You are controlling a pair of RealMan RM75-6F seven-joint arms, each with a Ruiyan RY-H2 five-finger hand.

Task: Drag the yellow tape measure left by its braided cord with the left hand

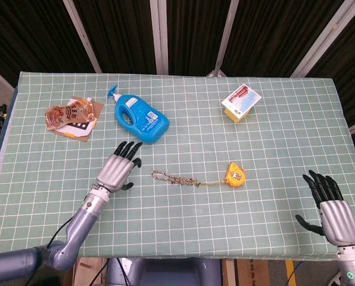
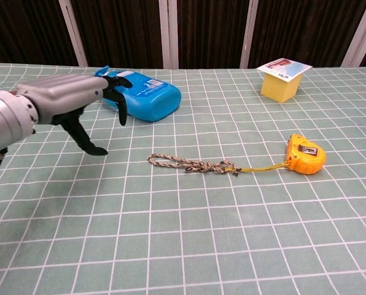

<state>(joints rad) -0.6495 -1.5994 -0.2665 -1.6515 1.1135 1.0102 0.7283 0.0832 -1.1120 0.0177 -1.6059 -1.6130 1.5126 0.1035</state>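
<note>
The yellow tape measure (image 1: 234,174) (image 2: 305,154) lies on the green checked cloth, right of centre. A thin yellow strap joins it to the braided cord (image 1: 174,178) (image 2: 191,164), which stretches out to its left. My left hand (image 1: 118,167) (image 2: 69,100) hovers open, fingers spread, a short way left of the cord's free end and touches nothing. My right hand (image 1: 330,205) rests open near the table's front right corner, far from the tape measure, and shows only in the head view.
A blue detergent bottle (image 1: 139,117) (image 2: 139,93) lies just behind my left hand. A crumpled snack pouch on cardboard (image 1: 71,116) sits at the far left. A yellow box with a card on top (image 1: 239,102) (image 2: 279,79) stands at the back right.
</note>
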